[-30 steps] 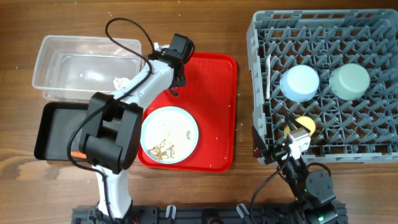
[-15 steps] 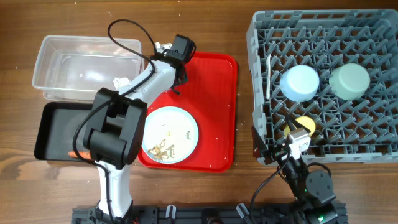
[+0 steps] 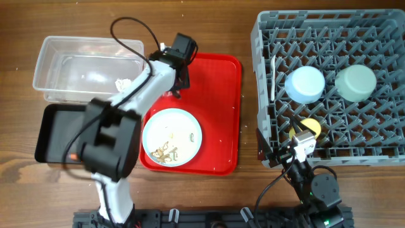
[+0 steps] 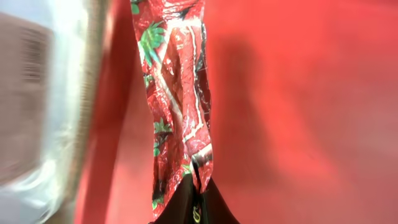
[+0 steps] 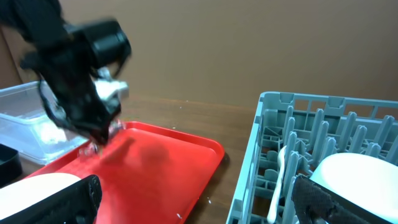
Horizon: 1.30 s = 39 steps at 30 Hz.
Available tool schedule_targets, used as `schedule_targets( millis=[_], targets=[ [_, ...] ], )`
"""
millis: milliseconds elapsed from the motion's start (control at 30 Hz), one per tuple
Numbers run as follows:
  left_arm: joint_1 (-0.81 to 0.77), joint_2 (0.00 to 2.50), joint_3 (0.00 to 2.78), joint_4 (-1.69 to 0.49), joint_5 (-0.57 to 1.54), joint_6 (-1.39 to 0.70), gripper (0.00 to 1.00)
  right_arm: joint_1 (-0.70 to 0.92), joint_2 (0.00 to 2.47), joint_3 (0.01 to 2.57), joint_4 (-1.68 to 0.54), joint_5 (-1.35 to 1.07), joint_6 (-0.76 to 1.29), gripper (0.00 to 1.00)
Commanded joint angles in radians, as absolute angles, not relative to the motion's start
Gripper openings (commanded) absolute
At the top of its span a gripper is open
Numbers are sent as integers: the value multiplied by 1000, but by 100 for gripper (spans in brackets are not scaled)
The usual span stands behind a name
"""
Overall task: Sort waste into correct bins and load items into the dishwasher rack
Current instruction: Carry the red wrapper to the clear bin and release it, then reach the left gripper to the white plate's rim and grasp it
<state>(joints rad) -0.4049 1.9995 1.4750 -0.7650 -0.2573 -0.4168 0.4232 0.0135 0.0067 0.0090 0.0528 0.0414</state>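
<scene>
Overhead, at the far left of the brown wooden surface (image 3: pixel 19 25), a clear rectangular plastic tub (image 3: pixel 76 66) sits with a crumpled white tissue (image 3: pixel 121 83) inside, toward its right end. Just in front of it lies a shallow black rectangular tray (image 3: pixel 54 130), and a small orange carrot (image 3: pixel 74 156) shows at its near edge, partly hidden by the blurred left arm. That arm reaches to the far left corner of a large red serving tray (image 3: pixel 221 95). The left wrist view shows the left hand (image 4: pixel 194 202) pinched closed on one end of a red-and-white crinkled wrapper (image 4: pixel 180 93) with green print. The wrapper stretches out over the red tray, right beside the tub's clear wall; I cannot tell whether it touches the tray. Toward the tray's near side rests a light blue round plate (image 3: pixel 183 123) carrying pale crumbly food scraps (image 3: pixel 164 151). Further right, only a narrow gap from the tray, stands a large square grey plastic dishwasher rack (image 3: pixel 259 38) with upright pegs. A white spoon (image 3: pixel 273 76) lies along its left side, then a light blue bowl (image 3: pixel 304 84) turned upside down, a small yellow-green cup (image 3: pixel 310 126) nearer the front, and a pale green bowl (image 3: pixel 355 82) furthest right, also upside down. The right hand (image 5: pixel 196 193) sits by the rack's near left corner, fingers spread wide and empty.
</scene>
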Motion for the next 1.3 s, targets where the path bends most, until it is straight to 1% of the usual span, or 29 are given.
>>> schedule_targets(
  millis=[0, 67, 167, 200, 300, 467, 533, 633, 700, 833, 933, 967, 1000, 1067, 1133, 1167, 1267],
  targets=[
    [-407, 1792, 1501, -832, -218, -404, 4, 419, 5, 5, 14, 44, 56, 100],
    [-392, 1723, 1501, -861, -223, -421, 4, 419, 5, 5, 14, 44, 55, 100],
    [-308, 1662, 1501, -893, -235, -551, 4, 419, 5, 5, 14, 44, 56, 100],
    [-272, 1657, 1500, -896, -229, -594, 4, 419, 5, 5, 14, 44, 56, 100],
    [-134, 1667, 1500, -888, -121, -728, 4, 419, 5, 5, 14, 44, 56, 100],
    [-15, 1682, 1500, -842, -84, -932, 4, 419, 5, 5, 14, 44, 56, 100],
    [4, 1684, 1497, -810, -86, -978, 4, 419, 5, 5, 14, 44, 56, 100],
    [6, 1718, 1485, -752, -94, -977, 4, 419, 5, 5, 14, 44, 56, 100],
    [7, 1757, 1484, -744, -94, -986, 4, 419, 5, 5, 14, 44, 55, 100],
    [27, 1851, 1484, -743, -94, -1079, 4, 419, 5, 5, 14, 44, 56, 100],
    [57, 1892, 1484, -731, -92, -1082, 5, 419, 5, 5, 14, 44, 56, 100],
    [66, 1893, 1484, -731, -76, -1082, 16, 419, 5, 5, 14, 44, 56, 100],
    [73, 1893, 1485, -731, -60, -1081, 20, 419, 5, 5, 14, 44, 56, 100],
    [92, 1877, 1486, -727, 11, -1024, 34, 419, 5, 5, 14, 44, 55, 100],
    [110, 1841, 1489, -721, 73, -971, 63, 419, 5, 5, 14, 44, 56, 100],
    [118, 1809, 1492, -722, 91, -969, 68, 419, 5, 5, 14, 44, 56, 100],
    [119, 1703, 1493, -722, 108, -921, 70, 419, 5, 5, 14, 44, 55, 100]
  ],
)
